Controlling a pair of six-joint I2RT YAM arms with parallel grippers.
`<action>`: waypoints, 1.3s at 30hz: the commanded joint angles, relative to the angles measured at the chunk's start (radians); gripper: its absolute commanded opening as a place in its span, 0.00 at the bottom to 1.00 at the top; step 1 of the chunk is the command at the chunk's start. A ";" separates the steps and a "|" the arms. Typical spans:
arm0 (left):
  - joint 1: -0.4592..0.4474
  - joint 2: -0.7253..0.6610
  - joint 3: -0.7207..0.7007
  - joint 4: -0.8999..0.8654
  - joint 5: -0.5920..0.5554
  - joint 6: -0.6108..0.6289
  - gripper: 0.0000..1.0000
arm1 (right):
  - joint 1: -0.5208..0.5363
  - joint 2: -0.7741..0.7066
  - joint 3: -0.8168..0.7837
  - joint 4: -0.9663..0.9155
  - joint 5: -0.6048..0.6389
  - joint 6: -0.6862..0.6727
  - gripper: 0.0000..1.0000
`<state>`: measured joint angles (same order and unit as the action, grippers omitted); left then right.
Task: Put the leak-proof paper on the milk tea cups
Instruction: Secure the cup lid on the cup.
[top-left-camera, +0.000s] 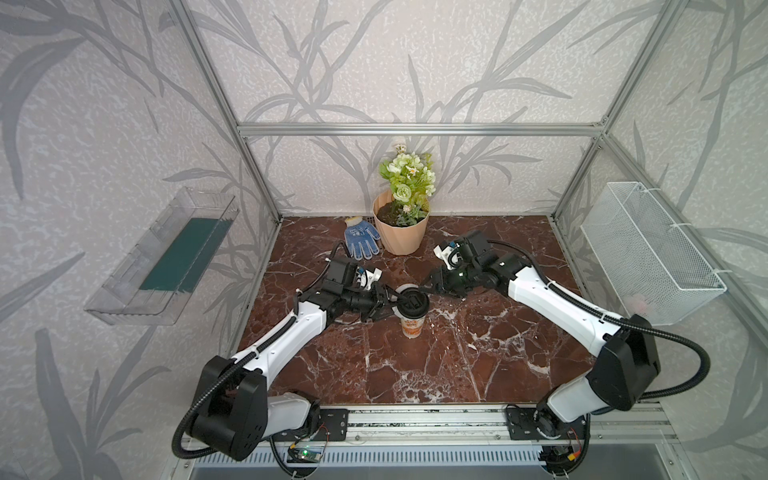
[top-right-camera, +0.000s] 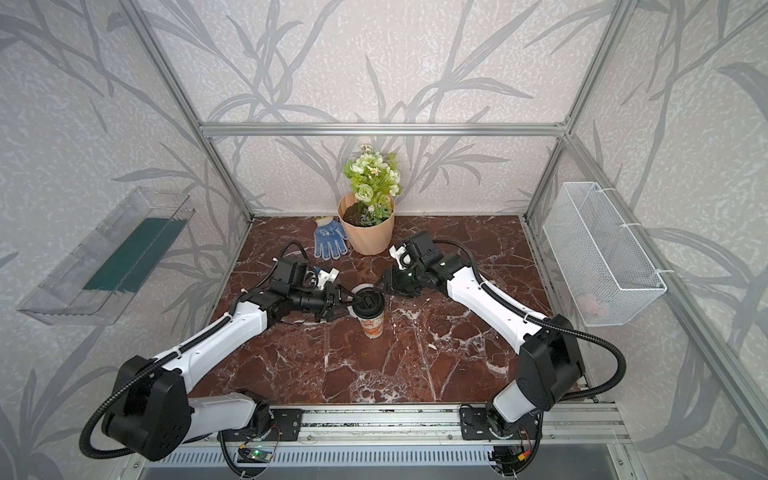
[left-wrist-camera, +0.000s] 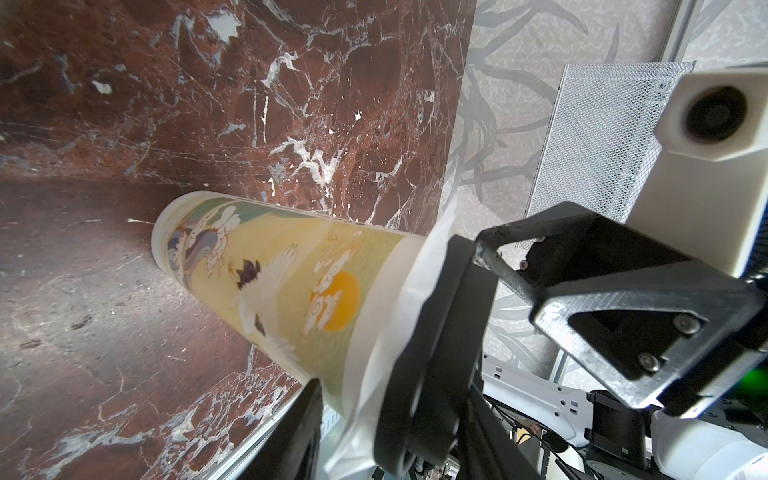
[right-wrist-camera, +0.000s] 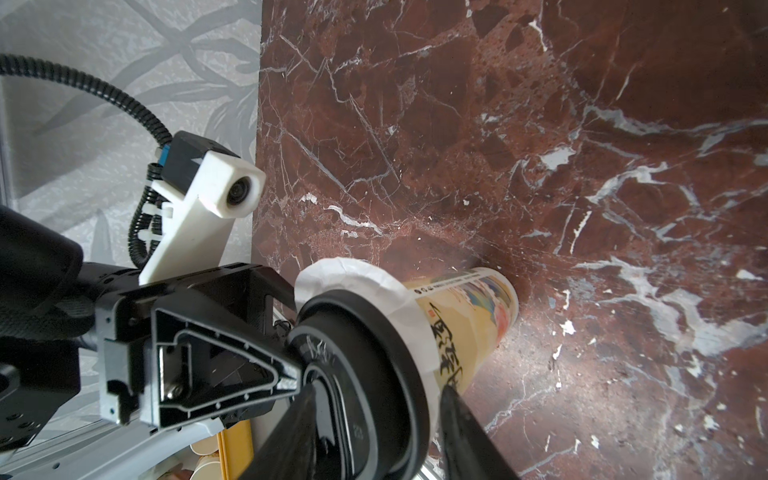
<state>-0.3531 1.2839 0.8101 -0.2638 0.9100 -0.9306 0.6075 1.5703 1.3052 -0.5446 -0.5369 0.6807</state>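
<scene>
Count of items on the red marble tabletop (top-left-camera: 457, 365):
- tall white paper cup with orange-and-yellow print (top-left-camera: 412, 328): 1
- thin round whitish translucent paper sheet (right-wrist-camera: 353, 272): 1
- black round plastic lid (top-left-camera: 414, 300): 1
- peach ribbed flower pot (top-left-camera: 401, 239): 1
- bunch of green-white flowers (top-left-camera: 405, 176): 1
- blue-and-white dotted work glove (top-left-camera: 360, 240): 1

On the walls:
- clear plastic tray (top-left-camera: 120, 286): 1
- white wire-mesh basket (top-left-camera: 640, 249): 1

White-and-black robot arms: 2, left arm (top-left-camera: 286, 328) and right arm (top-left-camera: 544, 297).

Milk tea cup (right-wrist-camera: 469, 324): black brush-style Chinese characters run down its side, partly cut off, not legible. Fine print line near its base is too small. Black lid (right-wrist-camera: 374, 353): embossed marks, unreadable.
</scene>
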 joint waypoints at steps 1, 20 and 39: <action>-0.001 0.032 -0.032 -0.154 -0.102 0.016 0.48 | 0.001 0.028 0.031 -0.013 -0.056 -0.036 0.48; 0.000 0.038 -0.033 -0.155 -0.096 0.022 0.48 | -0.005 0.089 -0.077 0.025 -0.041 -0.024 0.36; 0.001 0.052 -0.024 -0.155 -0.087 0.029 0.48 | -0.005 -0.013 0.009 -0.038 -0.066 -0.036 0.69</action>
<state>-0.3489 1.2926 0.8146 -0.2691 0.9199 -0.9100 0.5983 1.5974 1.2945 -0.5163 -0.6022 0.6579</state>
